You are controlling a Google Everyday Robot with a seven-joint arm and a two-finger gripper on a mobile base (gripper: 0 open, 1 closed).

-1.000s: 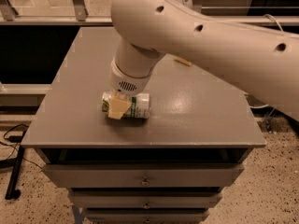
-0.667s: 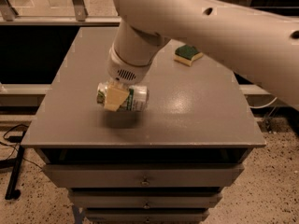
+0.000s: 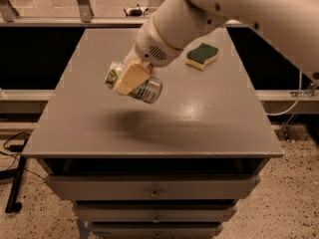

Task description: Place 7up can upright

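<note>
7up can (image 3: 149,89): held off the surface and tilted close to horizontal, its silvery end pointing toward 4 o'clock and its green-marked end toward 10 o'clock.

Nearest to me, at 6 o'clock, I see the drawers (image 3: 152,185) stacked under the table (image 3: 209,128). On the grey table top, a soft shadow (image 3: 127,121) lies at 6 o'clock of the can and apart from it, so I read the can as clear of the surface.

Above that shadow the gripper (image 3: 125,82) clamps the can across its middle. One pale yellow finger (image 3: 133,75) covers the side facing me; the other is hidden behind the can. The white arm (image 3: 239,9) runs from the gripper toward 2 o'clock.

Farther back, at 1 o'clock of the can and well apart from it, a green-and-yellow sponge (image 3: 202,55) rests flat on the table.
</note>
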